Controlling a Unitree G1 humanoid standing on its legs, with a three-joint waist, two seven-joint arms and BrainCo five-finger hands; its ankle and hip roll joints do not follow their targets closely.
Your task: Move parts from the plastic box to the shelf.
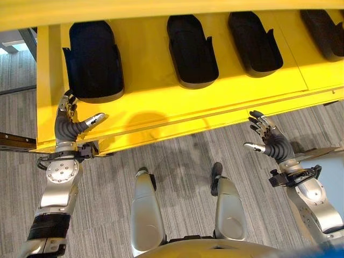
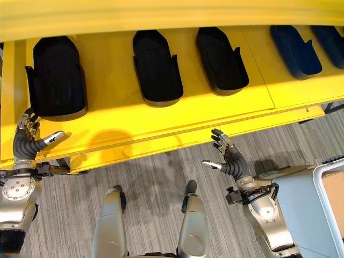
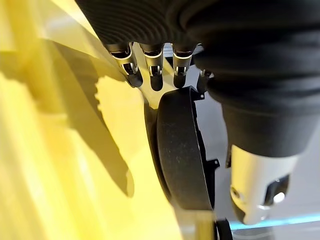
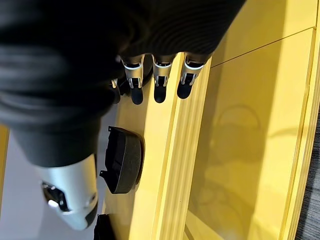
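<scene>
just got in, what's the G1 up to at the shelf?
It stands facing the yellow shelf, where several black parts lie in a row. Both hands are open and hold nothing. The left robot hand is at the shelf's front edge, just below the leftmost part. The right robot hand hovers over the floor, short of the shelf edge. A corner of a pale box shows at its right.

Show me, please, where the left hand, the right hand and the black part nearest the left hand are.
left hand (image 1: pixel 66 128), left eye view: on its dark ribbed back.
right hand (image 2: pixel 232 160), right eye view: on its palm.
black part (image 1: pixel 94 62), left eye view: on the middle of its top face.
</scene>
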